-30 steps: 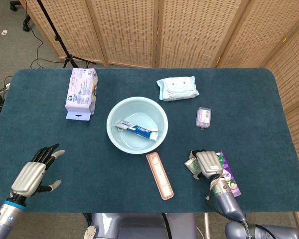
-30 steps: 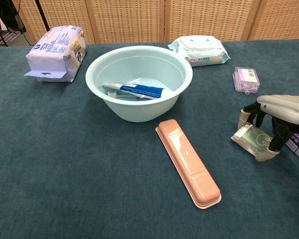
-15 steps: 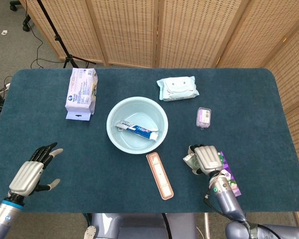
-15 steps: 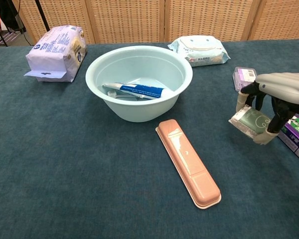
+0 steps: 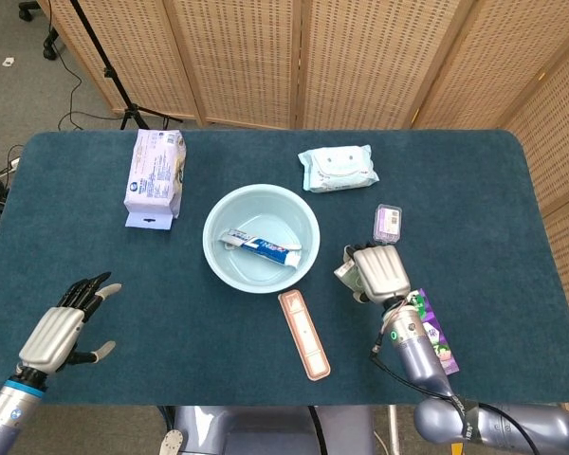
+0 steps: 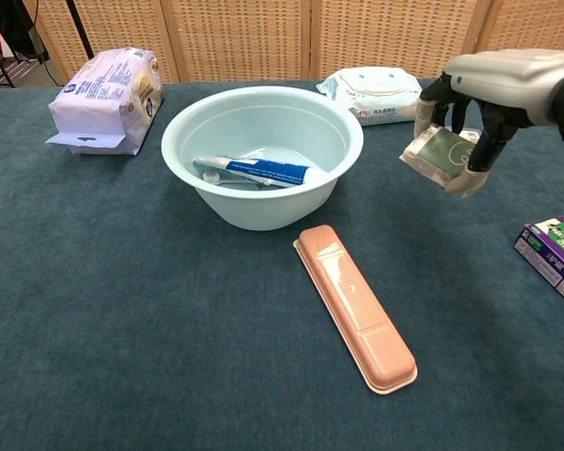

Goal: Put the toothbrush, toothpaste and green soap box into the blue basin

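Note:
My right hand [image 6: 493,89] [image 5: 379,270] holds the green soap box [image 6: 439,155] [image 5: 345,273] in the air, to the right of the blue basin [image 6: 263,105] [image 5: 218,223] and above table level. Inside the basin lie the toothpaste tube [image 6: 263,171] [image 5: 266,248] and a toothbrush [image 6: 214,176], mostly hidden under the tube. My left hand [image 5: 64,327] hovers open over the near left part of the table, fingers spread, holding nothing; only the head view shows it.
A pink toothbrush case [image 6: 355,305] [image 5: 303,334] lies in front of the basin. A purple box [image 6: 555,254] [image 5: 431,332] sits at the near right. A wet-wipes pack [image 5: 337,169], a small lilac case [image 5: 388,223] and a tissue pack [image 5: 155,171] lie further back.
My right hand has lifted the green soap box off the table and carried it up and leftward, toward the basin. The left hand has barely moved.

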`<state>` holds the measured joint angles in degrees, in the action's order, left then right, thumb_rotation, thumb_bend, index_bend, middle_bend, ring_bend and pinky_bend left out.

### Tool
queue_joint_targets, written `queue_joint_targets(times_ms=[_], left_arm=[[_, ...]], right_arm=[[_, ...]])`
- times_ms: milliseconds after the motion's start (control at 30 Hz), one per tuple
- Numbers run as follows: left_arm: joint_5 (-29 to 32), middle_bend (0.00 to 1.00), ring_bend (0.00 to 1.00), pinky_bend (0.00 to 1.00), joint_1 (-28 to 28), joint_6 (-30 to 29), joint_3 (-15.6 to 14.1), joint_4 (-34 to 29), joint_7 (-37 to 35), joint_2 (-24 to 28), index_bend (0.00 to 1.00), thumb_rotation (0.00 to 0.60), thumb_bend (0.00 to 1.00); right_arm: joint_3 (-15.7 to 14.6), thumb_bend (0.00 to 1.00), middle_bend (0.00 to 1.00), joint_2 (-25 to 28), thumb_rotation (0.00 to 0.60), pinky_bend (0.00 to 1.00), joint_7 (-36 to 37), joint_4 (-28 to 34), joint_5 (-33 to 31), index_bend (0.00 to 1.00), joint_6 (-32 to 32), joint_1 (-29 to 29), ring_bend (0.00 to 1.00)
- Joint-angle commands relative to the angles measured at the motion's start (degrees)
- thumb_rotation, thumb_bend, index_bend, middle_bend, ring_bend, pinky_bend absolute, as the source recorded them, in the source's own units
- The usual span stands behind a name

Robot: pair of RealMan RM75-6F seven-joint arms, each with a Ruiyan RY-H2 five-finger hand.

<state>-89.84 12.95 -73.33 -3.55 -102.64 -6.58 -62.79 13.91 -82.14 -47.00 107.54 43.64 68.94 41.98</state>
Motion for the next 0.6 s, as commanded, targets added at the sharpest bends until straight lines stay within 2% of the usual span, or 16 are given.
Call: queue_joint_targets(times_ms=[33, 200, 400, 600], left_arm=[[0.38, 0.00, 0.00, 0.02, 0.26, 0.63, 0.04, 0.31, -0.61, 0.02, 0.14, 0.600, 0.25], [1.93, 0.00, 0.00, 0.02, 0.56, 1.46, 0.59, 0.96, -1.26, 0.01, 0.14, 0.600, 0.25], [4.26, 0.00, 0.00, 0.02, 0.80, 2.05, 1.70, 1.86, -2.59, 0.16, 0.14, 0.600, 0.26], [4.86, 0.00, 0.00, 0.02, 0.85, 2.31, 2.06, 2.36, -4.12, 0.59, 0.14, 0.600, 0.26]], right_arm=[[1.97, 0.16, 0.43, -0.81, 0.600, 0.54, -2.12, -1.03, -2.25, 0.62, -0.70, 2.92, 0.39], [3.91, 0.16, 0.43, -2.86, 0.600, 0.54, -4.66, -3.48, -5.85, 0.62, -1.78, 7.24, 0.39], [6.13, 0.16, 0.43, -7.16, 0.600, 0.54, -5.29, -9.68, -8.22, 0.62, -4.04, 12.85, 0.39], [6.74, 0.16, 0.43, -10.93, 0.600, 0.54, -6.16, -15.25, -9.26, 0.62, -5.78, 17.57, 0.39]])
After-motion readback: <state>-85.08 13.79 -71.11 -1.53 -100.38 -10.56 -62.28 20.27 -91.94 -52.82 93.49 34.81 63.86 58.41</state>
